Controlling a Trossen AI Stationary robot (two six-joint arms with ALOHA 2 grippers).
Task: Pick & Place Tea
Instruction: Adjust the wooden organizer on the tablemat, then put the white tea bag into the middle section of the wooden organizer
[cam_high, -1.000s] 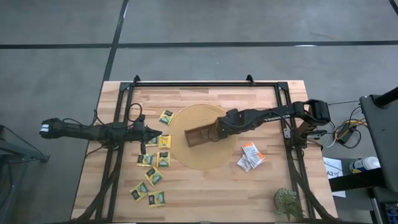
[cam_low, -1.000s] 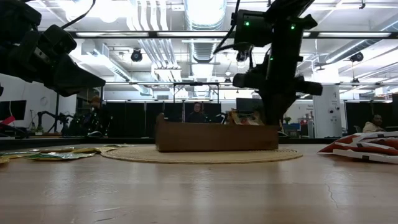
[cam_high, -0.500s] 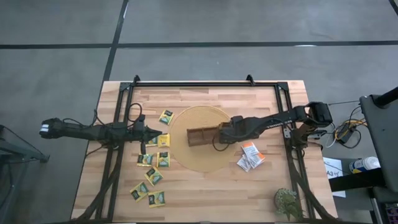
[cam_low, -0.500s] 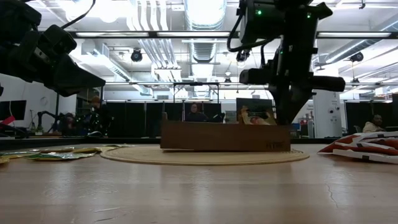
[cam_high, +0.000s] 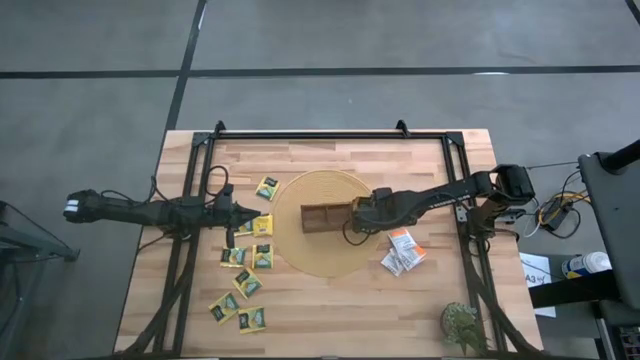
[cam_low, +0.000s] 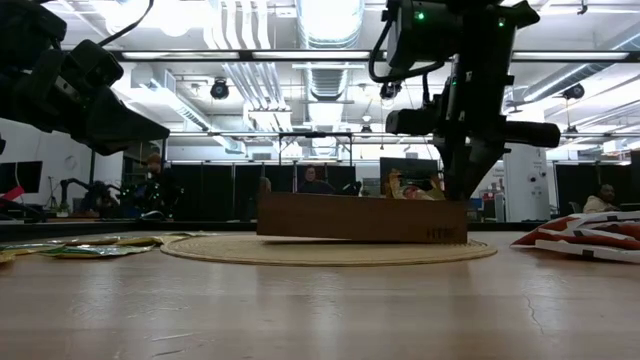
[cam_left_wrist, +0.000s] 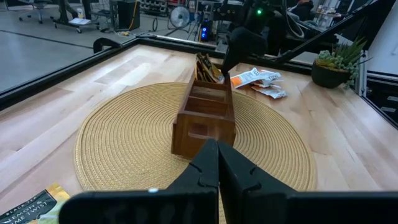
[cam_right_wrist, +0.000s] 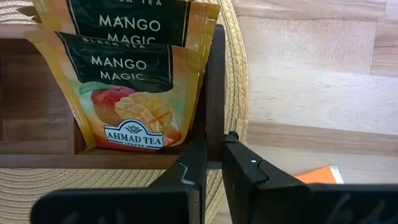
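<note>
- Since the earlier frames, the right gripper (cam_high: 352, 213) and the wooden tray (cam_high: 325, 217) are found shifted sideways on the woven mat (cam_high: 325, 262).
- Its fingers (cam_right_wrist: 193, 163) are closed on the tray's end wall, evidently for repositioning.
- Mango tea packets (cam_right_wrist: 127, 93) are seen standing in that end compartment; others (cam_high: 243, 282) are left on the table.
- The left gripper (cam_high: 254, 213) is held closed, empty, beside the mat.

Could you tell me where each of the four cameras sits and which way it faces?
High view: overhead, looking straight down on the table; both arms show.
Low view: table-top height, looking level at the wooden tray; the right gripper hangs at its end.
Left wrist view: behind the left gripper, facing the tray lengthwise.
Right wrist view: above the right gripper, shut on the tray wall beside the Mango Magic tea packets.
All four share the tray.
</note>
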